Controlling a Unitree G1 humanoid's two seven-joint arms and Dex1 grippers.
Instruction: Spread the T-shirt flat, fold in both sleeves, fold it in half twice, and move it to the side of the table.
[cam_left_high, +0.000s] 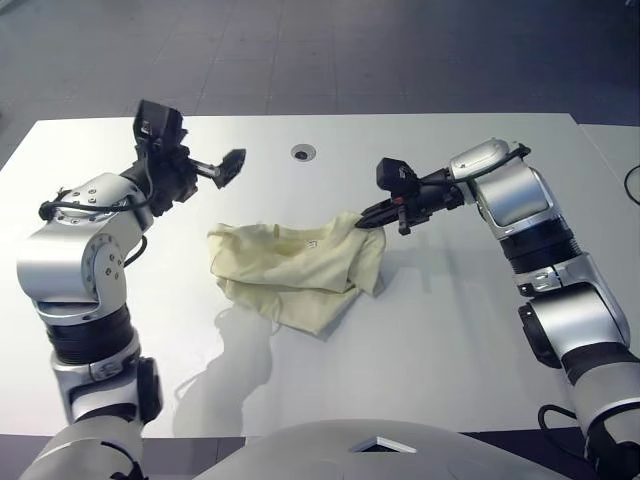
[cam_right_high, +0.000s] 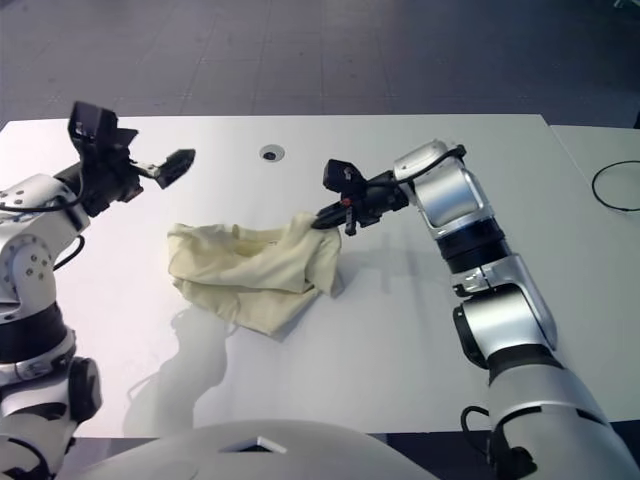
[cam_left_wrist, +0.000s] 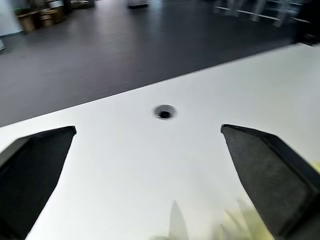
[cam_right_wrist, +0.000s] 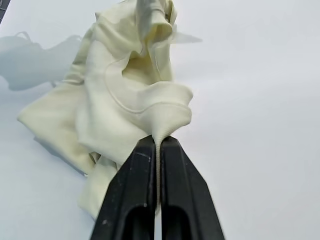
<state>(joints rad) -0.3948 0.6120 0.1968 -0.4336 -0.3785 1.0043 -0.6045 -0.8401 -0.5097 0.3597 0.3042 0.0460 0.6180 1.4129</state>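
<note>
Round grommet hole (cam_left_high: 303, 152), dark floor (cam_left_high: 300, 50)

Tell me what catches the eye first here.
A crumpled pale yellow T-shirt lies in the middle of the white table, with one bunched edge pinched in the shut right gripper. The left gripper hangs open above the table on the robot's left, holding nothing.

The crumpled T-shirt (cam_left_high: 300, 270) is occupying the middle of the table (cam_left_high: 460, 350), and bare tabletop is running all around it, widest toward the sides. The right gripper (cam_left_high: 366, 220), clamped on a raised fold, is blocking the approach from the right together with its forearm. The left gripper (cam_left_high: 225, 168) is hanging above the table beyond the cloth's far left corner, fingers spread. A small grommet hole (cam_left_high: 303, 152) is sitting flush near the far edge.
</note>
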